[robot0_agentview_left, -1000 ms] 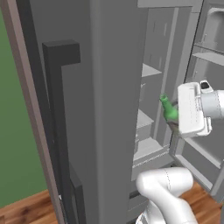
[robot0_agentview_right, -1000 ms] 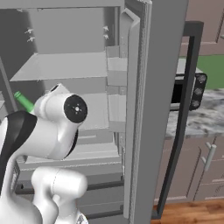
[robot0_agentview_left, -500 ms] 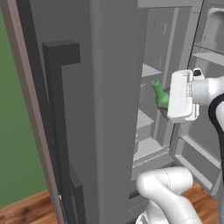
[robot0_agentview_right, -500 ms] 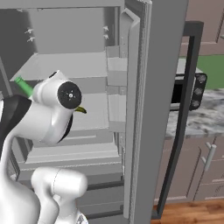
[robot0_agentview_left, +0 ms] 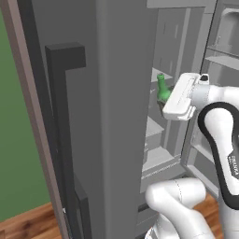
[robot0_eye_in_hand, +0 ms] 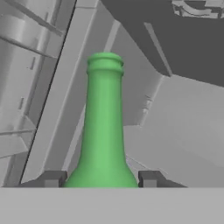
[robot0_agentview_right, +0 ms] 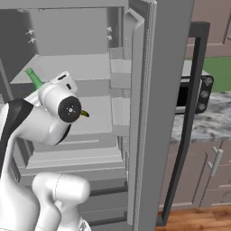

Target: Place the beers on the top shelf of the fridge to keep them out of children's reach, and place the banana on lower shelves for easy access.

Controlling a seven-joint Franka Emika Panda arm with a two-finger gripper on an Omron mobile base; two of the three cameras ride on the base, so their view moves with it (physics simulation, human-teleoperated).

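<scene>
Grey fridge point(robot0_agentview_left: 116, 93) stands open at frame centre while the pincer point(robot0_eye_in_hand: 101, 180), clamped on the green bottle point(robot0_agentview_left: 163, 88), has risen from mid-height to about the top shelf's level, so setting down doesn't look close yet.

Non-task items: black microwave point(robot0_agentview_right: 195, 94) sits on a marbled grey worktop point(robot0_agentview_right: 212, 125), right of the open door. Brown cabinets point(robot0_agentview_right: 212, 169) with pale bar handles below it. Green wall point(robot0_agentview_left: 18, 140) on the left, wood floor point(robot0_agentview_left: 28, 226) beneath.
</scene>
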